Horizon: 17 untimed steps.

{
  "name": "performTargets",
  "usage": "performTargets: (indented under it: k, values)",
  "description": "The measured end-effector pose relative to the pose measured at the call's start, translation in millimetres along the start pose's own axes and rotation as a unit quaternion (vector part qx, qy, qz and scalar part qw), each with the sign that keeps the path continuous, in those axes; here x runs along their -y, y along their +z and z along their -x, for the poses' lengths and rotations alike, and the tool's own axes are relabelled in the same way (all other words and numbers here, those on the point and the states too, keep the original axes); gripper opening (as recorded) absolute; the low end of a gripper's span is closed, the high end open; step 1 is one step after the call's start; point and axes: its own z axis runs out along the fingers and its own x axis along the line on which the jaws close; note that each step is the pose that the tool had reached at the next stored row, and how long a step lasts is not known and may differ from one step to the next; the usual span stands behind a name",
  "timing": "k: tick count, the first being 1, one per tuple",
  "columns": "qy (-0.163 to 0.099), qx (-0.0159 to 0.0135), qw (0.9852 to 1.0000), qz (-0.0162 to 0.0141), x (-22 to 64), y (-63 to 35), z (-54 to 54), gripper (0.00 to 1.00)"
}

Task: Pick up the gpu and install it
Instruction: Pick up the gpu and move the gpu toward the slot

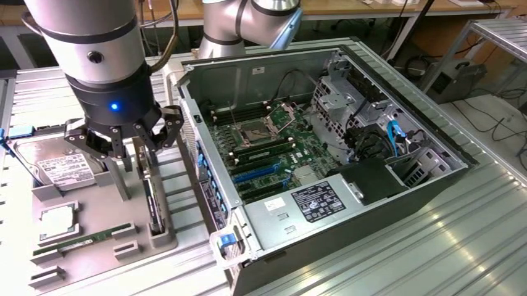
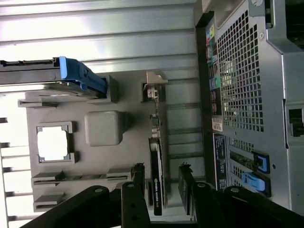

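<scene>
The gpu (image 1: pixel 152 200) stands on edge in a slot of the grey holder tray (image 1: pixel 91 213), on the ribbed surface (image 1: pixel 461 246). It looks light and stiff but fragile — best gripped across the bare upper board edge, not by the thin end bracket (image 2: pixel 153 95). Over it hangs the gripper (image 2: pixel 160 170), spread, its fingers flanking the card's upper edge on both sides — apparently touching nothing. Beyond, toward the exterior view's right, lies the open computer case (image 1: pixel 329 154), motherboard exposed.
</scene>
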Motion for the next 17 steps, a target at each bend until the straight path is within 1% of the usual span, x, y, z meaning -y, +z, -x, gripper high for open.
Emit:
performTargets:
  k: [5,10,17]
  values:
    - [0.0,0.0,1.0,0.0,2.9,10.7,-1.3,0.42]
    - [0.0,0.0,1.0,0.0,7.4,28.8,-3.2,0.42]
    - [0.001,0.0,1.0,0.0,8.6,42.9,-3.5,0.42]
